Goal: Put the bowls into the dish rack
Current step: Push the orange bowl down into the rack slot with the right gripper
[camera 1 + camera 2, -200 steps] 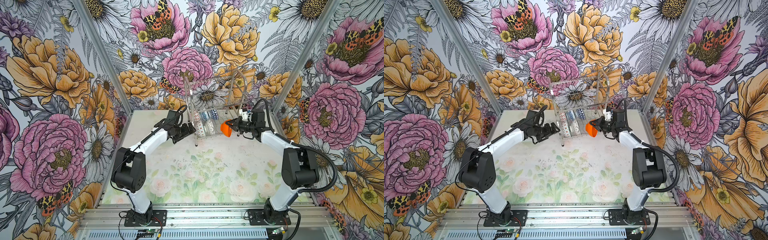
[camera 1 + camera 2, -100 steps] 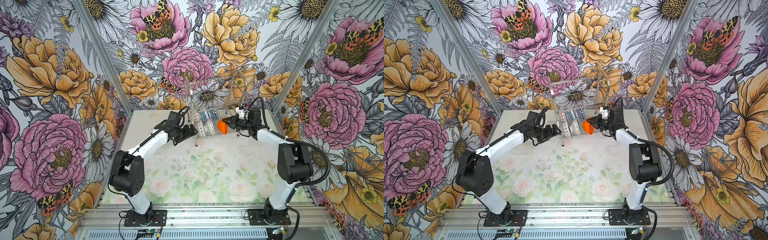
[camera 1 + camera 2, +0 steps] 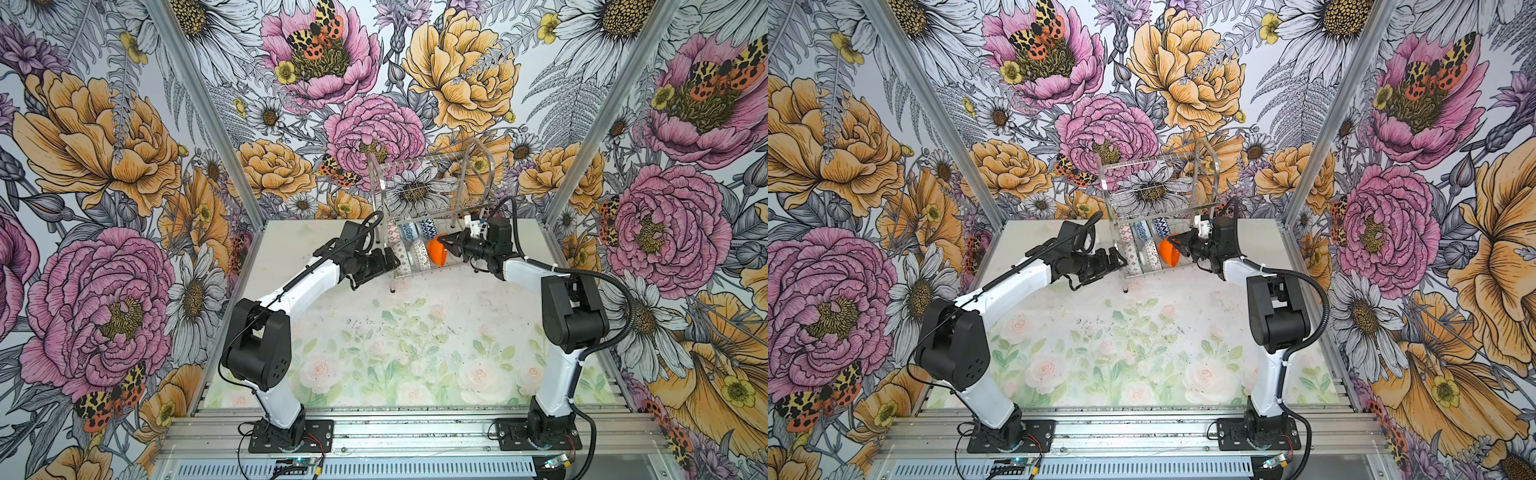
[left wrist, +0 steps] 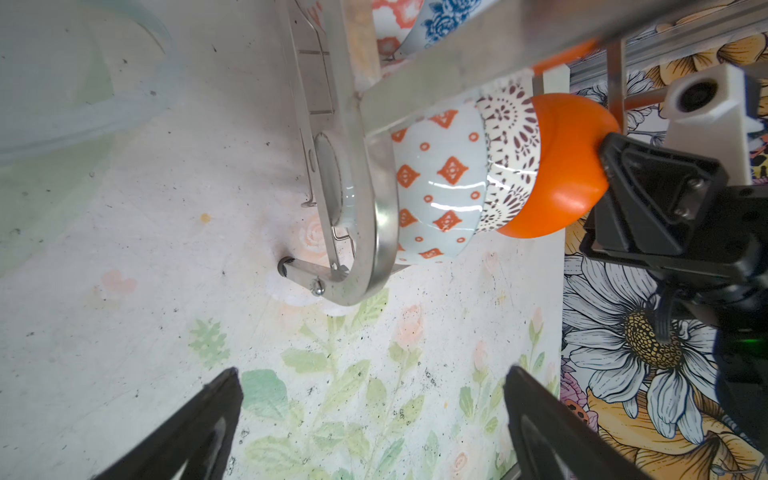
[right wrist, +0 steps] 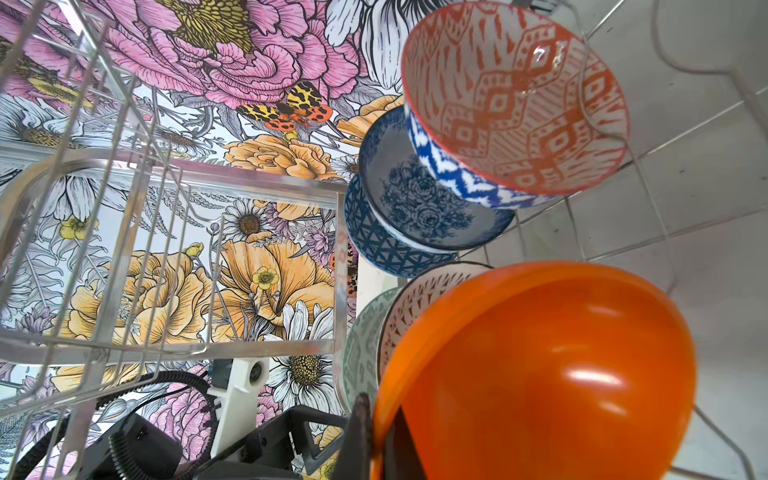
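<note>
1. The left gripper (image 3: 386, 262) is at the left of the dish rack (image 4: 368, 174), just beside its left end frame and at the height of the lower tier. Its fingers (image 4: 199, 419) are spread wide and hold nothing. From the top views I cannot tell if a fingertip touches the frame.
2. The dish rack stands on the flower-printed table (image 3: 395, 340), at the far side of it, with its thin legs on the surface.
3. In the lower tier of the rack the bowls stand on edge in two rows. In the far row, counted from the left end frame, are an orange-white bowl (image 3: 390, 231), a blue flower bowl (image 3: 409, 230) and a blue zigzag bowl (image 3: 428, 226).
4. In the near row, just inside the left end frame, is a pale bowl with orange diamonds (image 4: 436, 183). The black-and-white lattice bowl (image 4: 509, 158) is nested close against it.
5. The plain orange bowl (image 3: 437, 251) is at the right end of the near row, over the lower tier. It is tilted on its edge, with its rounded outside against the lattice bowl and its open side turned away from the left end frame.
6. The right gripper (image 3: 448, 245) reaches to the rack from the side of the right end frame. Its fingers (image 5: 360, 436) are pressed together on the rim of the plain orange bowl, one outside the rim and one inside.
</note>
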